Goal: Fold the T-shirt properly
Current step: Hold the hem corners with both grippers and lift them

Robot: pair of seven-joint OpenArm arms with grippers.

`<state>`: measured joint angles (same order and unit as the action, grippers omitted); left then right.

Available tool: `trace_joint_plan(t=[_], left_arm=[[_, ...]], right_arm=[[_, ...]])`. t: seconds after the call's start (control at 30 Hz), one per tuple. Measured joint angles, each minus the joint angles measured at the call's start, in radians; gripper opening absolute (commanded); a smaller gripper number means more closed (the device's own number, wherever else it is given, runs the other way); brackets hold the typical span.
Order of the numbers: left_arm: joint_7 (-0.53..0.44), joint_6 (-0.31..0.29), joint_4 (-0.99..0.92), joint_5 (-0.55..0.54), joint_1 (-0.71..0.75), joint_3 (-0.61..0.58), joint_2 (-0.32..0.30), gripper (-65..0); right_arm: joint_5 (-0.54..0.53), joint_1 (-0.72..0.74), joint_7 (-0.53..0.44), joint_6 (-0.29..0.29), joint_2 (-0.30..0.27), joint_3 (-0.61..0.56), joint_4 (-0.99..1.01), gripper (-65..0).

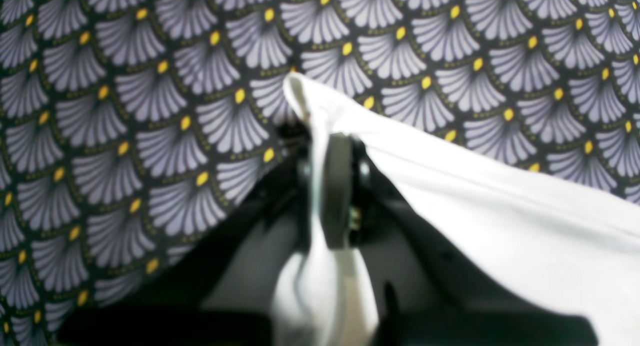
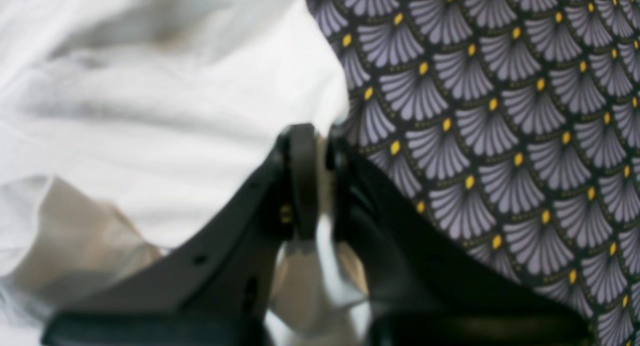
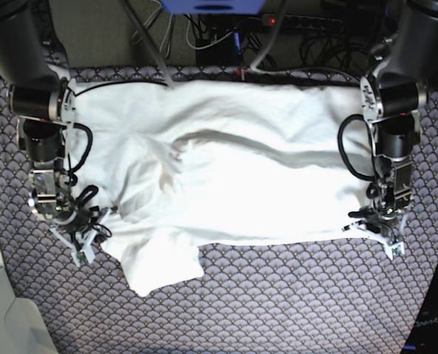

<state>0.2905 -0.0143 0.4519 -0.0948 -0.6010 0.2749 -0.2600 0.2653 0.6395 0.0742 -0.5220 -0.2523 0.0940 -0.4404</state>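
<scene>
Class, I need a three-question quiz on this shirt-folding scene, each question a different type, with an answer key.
1. True or false: the left gripper is pinching the T-shirt.
2. What does the right gripper hold? A) cable B) T-shirt C) nothing
3. Fill in: the T-shirt lies on a cloth patterned with ____ shapes.

Key: 1 true. 2 B. 3 fan.
</scene>
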Motion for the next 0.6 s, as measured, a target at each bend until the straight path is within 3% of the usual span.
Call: trace_joint_plan(t=[0.17,0.4,0.6], left_arm=[[0.005,0.000,0.001,0.000,0.000,0.005,-0.001,-64.8],[0.024,-0.011,0.009,-0.005,0.001,0.006,-0.011,-64.8],[0.223,0.011,0.225,0.000,0.065,0.006,-0.008,-64.8]], right_arm=[[0.002,-0.009,0.026,0.000,0.002,0.004,-0.039,-65.0],[-0.106,-0.120,0.059,-0.003,-0.002,0.003,-0.253,-65.0],[-0.112,-0.159,0.054,-0.003,0.000,0.003,-0.346,-65.0]])
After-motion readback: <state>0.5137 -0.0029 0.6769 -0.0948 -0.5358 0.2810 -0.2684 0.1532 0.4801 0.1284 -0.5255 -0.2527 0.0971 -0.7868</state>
